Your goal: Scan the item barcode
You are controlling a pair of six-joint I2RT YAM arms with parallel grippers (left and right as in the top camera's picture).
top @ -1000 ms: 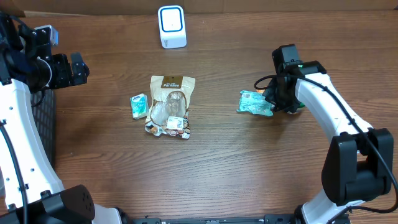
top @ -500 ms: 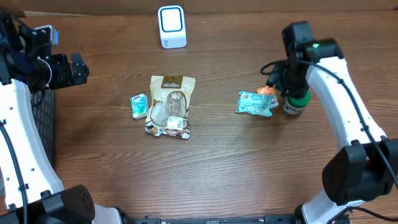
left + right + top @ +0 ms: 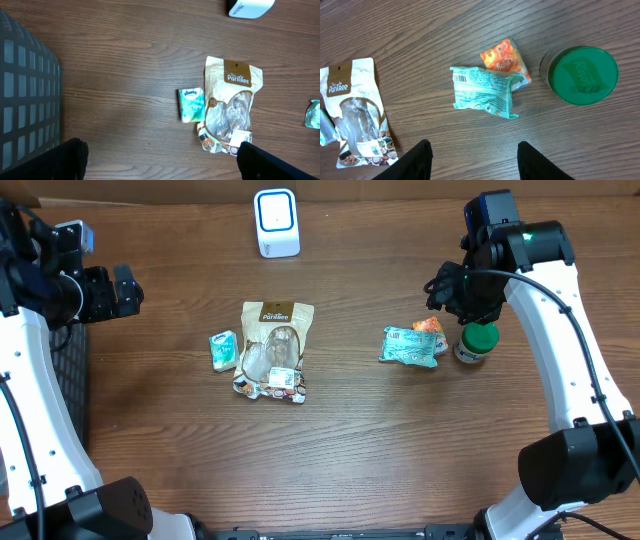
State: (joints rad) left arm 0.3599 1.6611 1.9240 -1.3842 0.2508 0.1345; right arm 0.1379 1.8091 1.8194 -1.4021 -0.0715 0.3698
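Toward bench's right edge: teal packet [image 3: 484,92], likely light, soft, crinkly; pinch one sealed end. Right gripper [image 3: 474,148] above, jaws apart, empty; left gripper [image 3: 161,148] wide open.

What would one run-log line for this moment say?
left gripper: open, empty | right gripper: open, empty, raised near teal packet | scanner: far side, unused

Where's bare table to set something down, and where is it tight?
Free: the wood between the Pantree pouch and the teal packet; the front strip below all items; the wood either side of the scanner. Crowded: teal packet, orange packet and green-lidded jar bunch together; tissue pack sits close beside the pouch.
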